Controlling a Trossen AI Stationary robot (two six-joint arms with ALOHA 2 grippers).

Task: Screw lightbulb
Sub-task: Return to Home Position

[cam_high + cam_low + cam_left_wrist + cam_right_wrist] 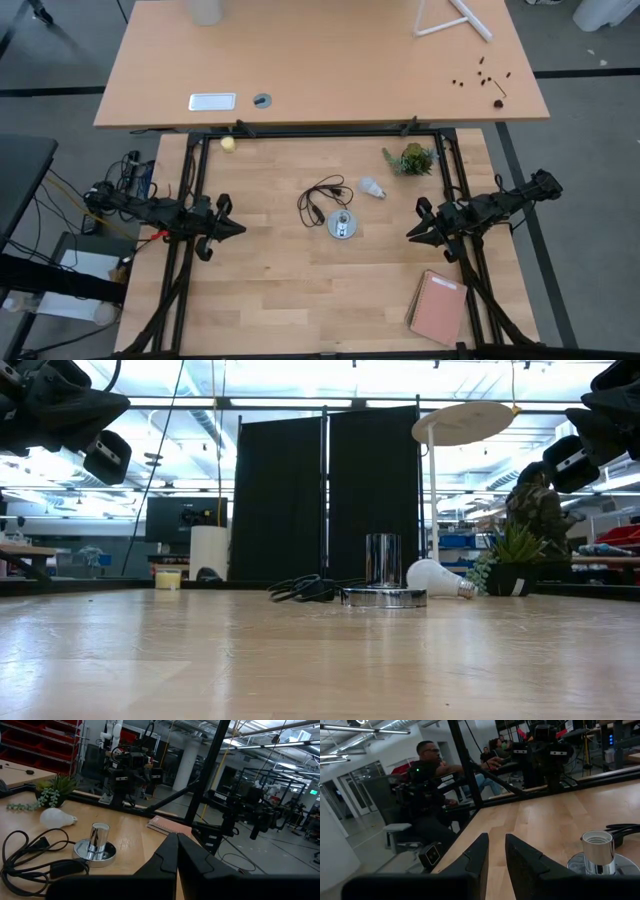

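High view is showing the lightbulb (373, 188) lying on its side on the wooden table (280, 290). It is resting near the round metal lamp base (342, 225), between this base and the small green plant (412, 159), and it is not touching either of them. The socket of the lamp base is standing empty. A black cord (320, 200) is curling beside the base, on the side of the left arm.

The left gripper (237, 228) is hanging at the left side of the table, well apart from the bulb. Its fingers are pressing together and are grasping nothing. The right gripper (412, 232) is hanging at the right side, pointing toward the base. A narrow gap is showing between its fingers, and they are holding nothing. A reddish notebook (438, 308) is lying near the right arm.
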